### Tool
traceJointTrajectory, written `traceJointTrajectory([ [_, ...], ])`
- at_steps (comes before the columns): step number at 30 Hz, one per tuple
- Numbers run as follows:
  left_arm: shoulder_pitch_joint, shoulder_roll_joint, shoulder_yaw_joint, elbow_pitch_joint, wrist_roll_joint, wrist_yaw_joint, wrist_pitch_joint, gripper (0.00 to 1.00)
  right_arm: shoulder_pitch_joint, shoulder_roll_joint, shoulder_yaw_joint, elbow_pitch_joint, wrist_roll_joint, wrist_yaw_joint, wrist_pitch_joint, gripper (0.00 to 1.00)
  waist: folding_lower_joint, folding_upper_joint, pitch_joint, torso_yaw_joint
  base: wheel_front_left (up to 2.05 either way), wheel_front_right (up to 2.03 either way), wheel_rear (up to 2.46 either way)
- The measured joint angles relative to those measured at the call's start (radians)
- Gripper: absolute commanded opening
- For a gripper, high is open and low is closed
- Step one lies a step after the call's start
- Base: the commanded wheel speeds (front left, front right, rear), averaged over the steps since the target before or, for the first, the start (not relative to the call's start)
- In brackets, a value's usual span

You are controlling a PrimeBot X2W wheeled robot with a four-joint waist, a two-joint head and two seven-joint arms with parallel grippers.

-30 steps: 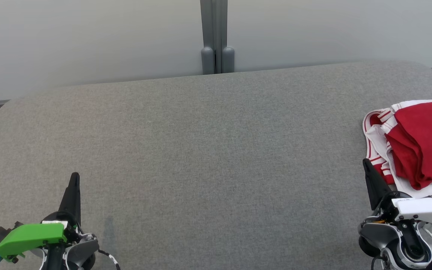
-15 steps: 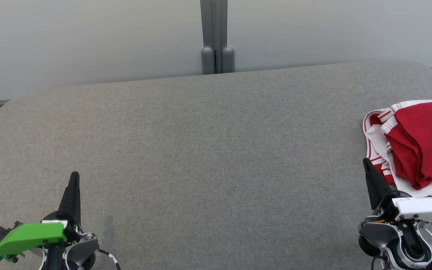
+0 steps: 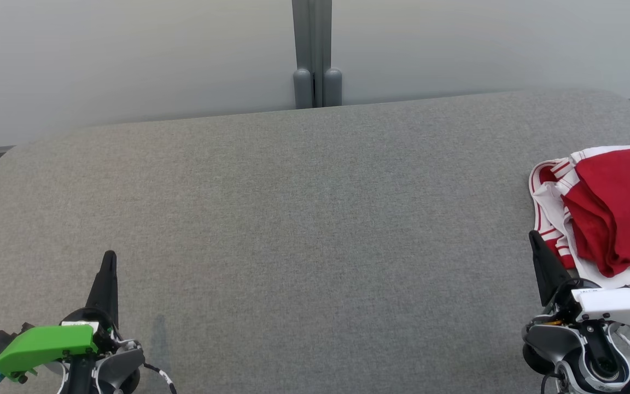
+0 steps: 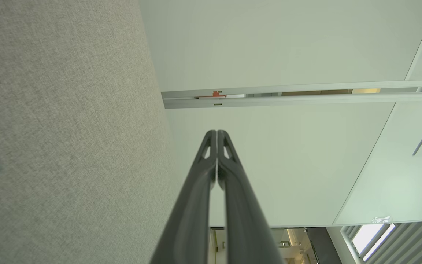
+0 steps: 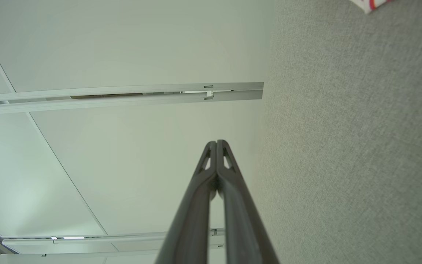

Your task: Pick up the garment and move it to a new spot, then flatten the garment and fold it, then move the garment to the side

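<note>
Just ahead of the right gripper (image 3: 536, 241) and off to its outer side lies the crumpled red garment with white, red-striped trim (image 3: 613, 210), on the grey woven-fabric surface with rounded corners (image 3: 315, 219). It sits in a loose heap. The red cloth is folded over itself in soft creases, with white cloth beneath it and along the side nearer the claw. The striped band curves along that inner side and runs away from the robot. The edge of the head view cuts off the heap's outer part, so its long axis cannot be told.

From the head camera the gripper's dark tip reaches the heap's near inner corner. In the right wrist view a white-and-red corner (image 5: 374, 3) lies clear of the right gripper (image 5: 217, 143).

Both claws are clenched, fingers pressed tip to tip, grasping nothing. The left gripper (image 3: 109, 257) (image 4: 217, 134) is well apart from the garment, across the surface.

Small lettering on the right gripper's white housing (image 3: 618, 306) is too small to read.
</note>
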Motion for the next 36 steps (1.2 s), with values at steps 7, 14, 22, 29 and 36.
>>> traceJointTrajectory([
  [7,0.000,-0.001,0.001,0.000,0.001,0.000,0.001,0.00,0.000,0.001,-0.002,0.000,-0.001,0.000,0.004,0.00,0.0000,0.0000,0.000,0.000,0.00,0.00,0.00],
  [14,0.000,-0.003,0.003,0.000,0.002,0.000,0.003,0.00,0.000,0.002,-0.003,0.000,-0.002,0.000,0.004,0.00,0.0000,0.0000,0.000,0.000,0.00,0.00,0.00],
  [22,0.000,-0.004,0.004,0.000,0.003,0.000,0.004,0.00,0.000,0.003,-0.005,0.000,-0.002,0.000,0.004,0.00,0.0000,0.0000,0.000,0.000,0.00,0.00,0.00],
  [29,0.000,-0.005,0.006,0.000,0.003,0.000,0.004,0.00,-0.001,0.004,-0.006,0.000,-0.003,0.000,0.004,0.00,0.0000,0.0000,0.000,0.000,0.00,0.00,0.00],
  [36,0.000,-0.006,0.007,0.000,0.003,0.000,0.005,0.00,-0.001,0.005,-0.007,0.000,-0.003,0.000,0.006,0.00,0.0000,0.0000,0.000,0.000,0.00,0.00,0.00],
])
